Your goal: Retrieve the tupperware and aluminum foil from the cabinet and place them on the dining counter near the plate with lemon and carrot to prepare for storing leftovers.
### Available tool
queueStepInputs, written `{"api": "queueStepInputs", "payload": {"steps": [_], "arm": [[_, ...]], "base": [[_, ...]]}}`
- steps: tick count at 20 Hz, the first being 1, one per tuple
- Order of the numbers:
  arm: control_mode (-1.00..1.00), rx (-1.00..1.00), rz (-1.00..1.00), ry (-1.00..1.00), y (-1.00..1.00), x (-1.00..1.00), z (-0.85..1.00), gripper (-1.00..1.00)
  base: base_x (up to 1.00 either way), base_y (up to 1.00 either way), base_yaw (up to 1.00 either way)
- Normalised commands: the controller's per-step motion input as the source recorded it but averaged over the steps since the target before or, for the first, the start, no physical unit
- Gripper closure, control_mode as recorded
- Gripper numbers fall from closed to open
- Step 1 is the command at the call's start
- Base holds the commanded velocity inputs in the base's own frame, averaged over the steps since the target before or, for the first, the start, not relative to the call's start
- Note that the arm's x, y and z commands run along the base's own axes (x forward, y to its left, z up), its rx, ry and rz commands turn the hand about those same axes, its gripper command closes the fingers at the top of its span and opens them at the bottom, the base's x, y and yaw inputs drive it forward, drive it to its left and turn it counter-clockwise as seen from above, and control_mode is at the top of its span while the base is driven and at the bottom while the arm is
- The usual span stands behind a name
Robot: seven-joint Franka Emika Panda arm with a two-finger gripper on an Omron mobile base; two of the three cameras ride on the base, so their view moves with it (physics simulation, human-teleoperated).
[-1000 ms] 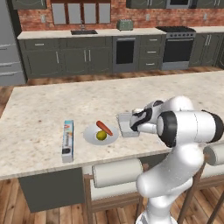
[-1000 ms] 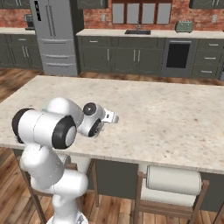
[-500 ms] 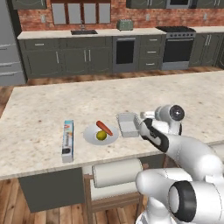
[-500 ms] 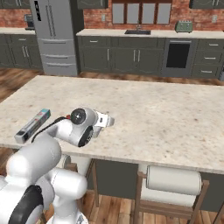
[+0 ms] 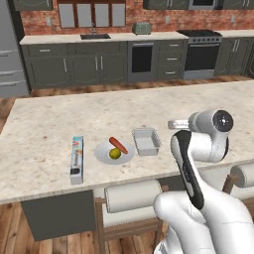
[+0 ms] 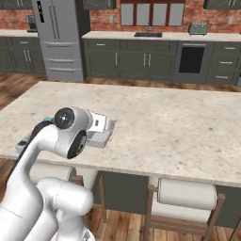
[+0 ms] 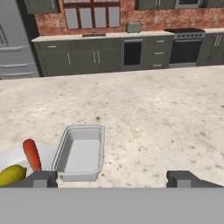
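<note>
Kitchen with a red brick back wall, grey-green base cabinets, a tall grey refrigerator (image 6: 59, 37) and a black oven (image 5: 200, 54); in front of them runs the long speckled beige stone dining counter (image 5: 59, 114), at which I have the white arm stationed.

On the counter, three things lie in a row near the front edge. Largest is the long, narrow blue-and-grey aluminium foil box (image 5: 77, 159), lying flat just left of the plate. Next is the shallow, clear rectangular tupperware tub (image 5: 146, 140), lidless and upright, just right of the plate; from the hand camera its near rim (image 7: 81, 155) sits close beside the plate's edge. Between them is the round white plate (image 5: 113, 153), carrying an orange carrot (image 5: 118, 145) and a yellow-green lemon (image 5: 115, 154).

The two-finger gripper (image 7: 113, 178) hangs well above the counter just right of the tub. Its jaws stand spread as wide as they go, with the tub and bare counter in view between the dark fingertips (image 7: 181, 178); it has hold of nothing.

Progress, as I judge it: both items are out of the cabinet and set down flanking the plate, so the placing looks complete. I see nothing left to fetch; what remains, at most, is clearing the arm from the counter.
</note>
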Motion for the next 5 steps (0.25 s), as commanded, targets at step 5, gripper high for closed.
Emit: {"api": "queueStepInputs", "payload": {"steps": [5], "arm": [[-1.0, -0.05, 0.03, 0.01, 0.14, -0.67, 0.89, -1.0]], "base": [[0.0, 0.0, 0.0]]}}
